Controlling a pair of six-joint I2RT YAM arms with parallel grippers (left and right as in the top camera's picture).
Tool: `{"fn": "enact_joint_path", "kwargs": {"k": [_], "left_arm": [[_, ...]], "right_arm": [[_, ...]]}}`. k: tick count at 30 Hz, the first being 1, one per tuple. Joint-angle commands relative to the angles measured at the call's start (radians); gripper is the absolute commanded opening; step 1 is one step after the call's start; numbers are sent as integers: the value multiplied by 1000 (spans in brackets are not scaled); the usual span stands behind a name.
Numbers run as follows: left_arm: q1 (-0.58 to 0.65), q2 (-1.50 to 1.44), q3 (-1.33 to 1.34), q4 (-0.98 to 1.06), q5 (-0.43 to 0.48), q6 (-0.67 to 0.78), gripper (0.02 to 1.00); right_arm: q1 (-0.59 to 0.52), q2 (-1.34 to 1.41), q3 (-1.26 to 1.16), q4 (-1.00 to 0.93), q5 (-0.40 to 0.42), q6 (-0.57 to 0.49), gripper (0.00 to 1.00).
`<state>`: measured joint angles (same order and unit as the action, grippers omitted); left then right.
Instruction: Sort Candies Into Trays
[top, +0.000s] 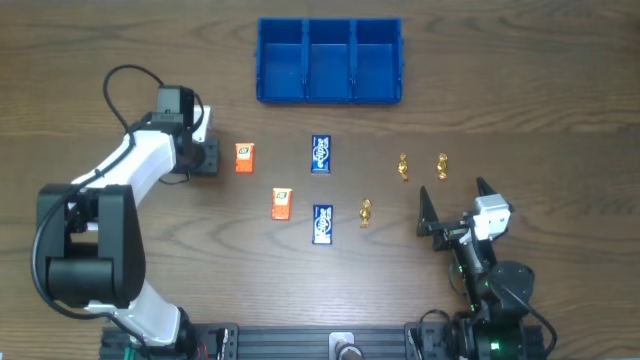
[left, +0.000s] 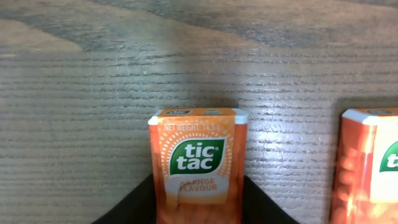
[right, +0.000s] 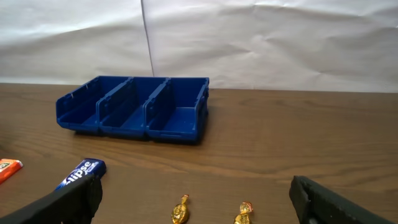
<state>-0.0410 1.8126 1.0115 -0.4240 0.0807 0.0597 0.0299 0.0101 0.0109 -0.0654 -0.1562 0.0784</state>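
An orange candy box (top: 244, 158) (left: 198, 155) lies flat on the wooden table. My left gripper (top: 212, 158) (left: 199, 214) is low at its near end, with a finger pressed against each side. A second orange box (top: 282, 203) (left: 370, 165) lies close by. Two blue wrapped bars (top: 321, 154) (top: 322, 224) lie in the middle. Three gold candies (top: 403, 167) (top: 442, 166) (top: 365, 212) lie to the right. My right gripper (top: 455, 205) (right: 199, 205) stands open near the gold candies and holds nothing. The blue three-compartment tray (top: 330, 98) (right: 140, 118) sits at the far edge, with nothing inside.
A white backdrop rises behind the tray. Bare wood lies between the tray and the candies, and along both sides of the table. In the right wrist view a blue bar (right: 81, 173) and two gold candies (right: 180, 211) (right: 244, 213) lie ahead of the fingers.
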Motion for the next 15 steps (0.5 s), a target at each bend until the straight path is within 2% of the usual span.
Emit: {"fn": "enact_joint_path", "kwargs": {"k": [1,4,6,9,11,15], "left_arm": [[1,27,23,-10,18,-30,375],[-22,-3,111,-95,20,-80,367],[-74,-43,259,-180,-28,-148,332],[-180,-40,536,-278,-114,-227,338],[-243,-7,677,-287,-144,-256,347],[-321,157,881,-286,-146,-278,349]], "right_arm": [[-4,-7,-3,-3,8,-1,998],[-4,-7,-3,-3,8,-1,998],[-4,-7,-3,-2,9,-1,998],[-4,-7,-3,-3,8,-1,998],[-4,-7,-3,-3,9,-1,998],[-4,-7,-3,-3,9,-1,998]]}}
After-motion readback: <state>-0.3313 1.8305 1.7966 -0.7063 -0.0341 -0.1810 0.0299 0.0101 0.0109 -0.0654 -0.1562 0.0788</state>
